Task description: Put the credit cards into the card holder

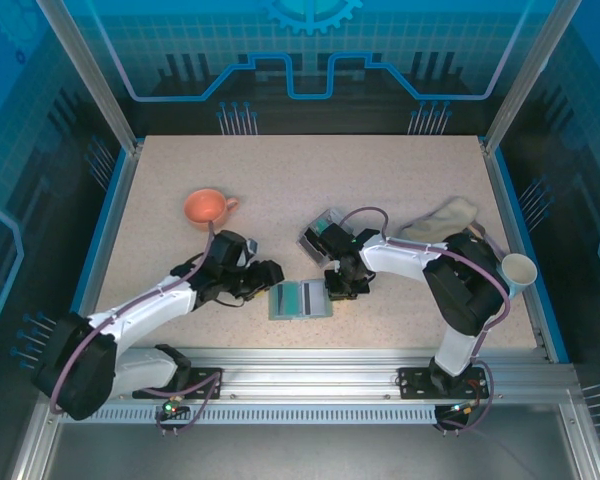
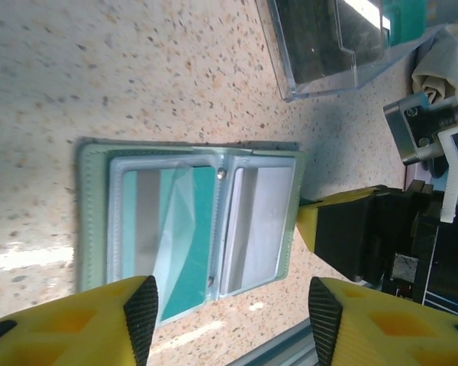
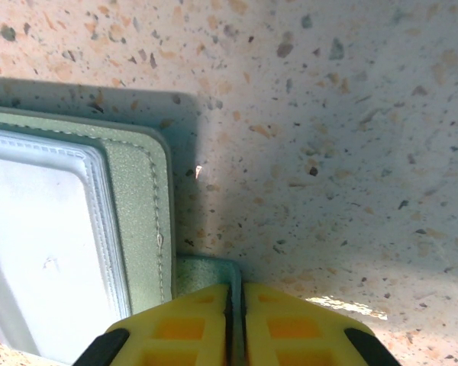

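The card holder (image 1: 300, 299) lies open and flat on the table, its sage-green rim (image 2: 91, 221) around grey slots. A teal credit card (image 2: 185, 236) sits partly in the holder's left pocket, its near end within the rim. My left gripper (image 2: 233, 313) hovers open over the holder's near edge, its fingers either side and touching nothing; from above it (image 1: 268, 277) is just left of the holder. My right gripper (image 3: 237, 305) is shut on the holder's green closure tab (image 3: 206, 268) at the right edge (image 1: 340, 286).
A clear plastic box (image 1: 325, 232) with dark contents (image 2: 320, 38) stands just behind the holder. An orange cup (image 1: 208, 207) is at the back left, a beige cloth (image 1: 445, 214) at the back right and a white cup (image 1: 520, 270) on the right. The table's metal front rail (image 1: 310, 365) is close below.
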